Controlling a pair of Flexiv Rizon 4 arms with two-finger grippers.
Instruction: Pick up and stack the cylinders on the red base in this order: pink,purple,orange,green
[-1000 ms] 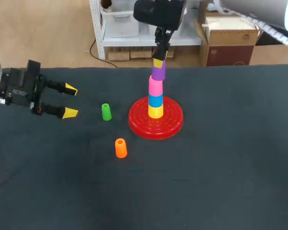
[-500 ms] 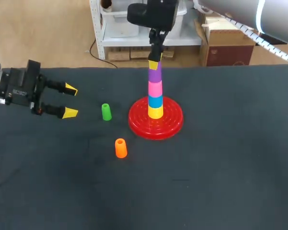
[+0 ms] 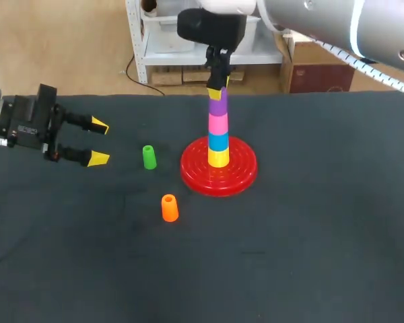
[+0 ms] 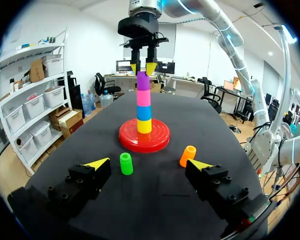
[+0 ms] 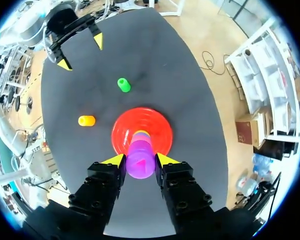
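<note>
Currently: stack partly built. The red ridged disc base (image 3: 195, 176) sits on the dark cloth-covered bench (image 3: 323, 235), about midway along and toward the far edge. On its centre stand four plastic cylinders, upright and in line: a yellow cylinder (image 3: 218, 158) at the bottom, then a blue cylinder (image 3: 218, 142), then the pink cylinder (image 3: 218, 124), with the purple cylinder (image 3: 218, 104) on top.

Right hand (image 4: 142, 66): directly above the stack, pointing down. In the right wrist view its two fingers sit against opposite sides of the purple cylinder near its top, so I read it as clamped on that piece and not yet let go.

Left hand (image 3: 97, 142): near the left edge of the bench, fingers apart, holding nothing, pointing toward the base.

Loose pieces:
- The small green plastic cylinder (image 3: 149, 157) is upright, between the left hand and the base, apart from both.
- The small orange plastic cylinder (image 3: 169, 207) is closer to the near edge than the green one, well clear of the base rim.

Progress, as a judgement: pink and purple are in place in the required order, so two of four steps look done, pending release of the purple piece. Orange comes next, then green. Both lie on the left hand's side of the base. The stack is already tall and narrow, so the two remaining placements probably need a straight vertical approach to avoid knocking it over.
</note>
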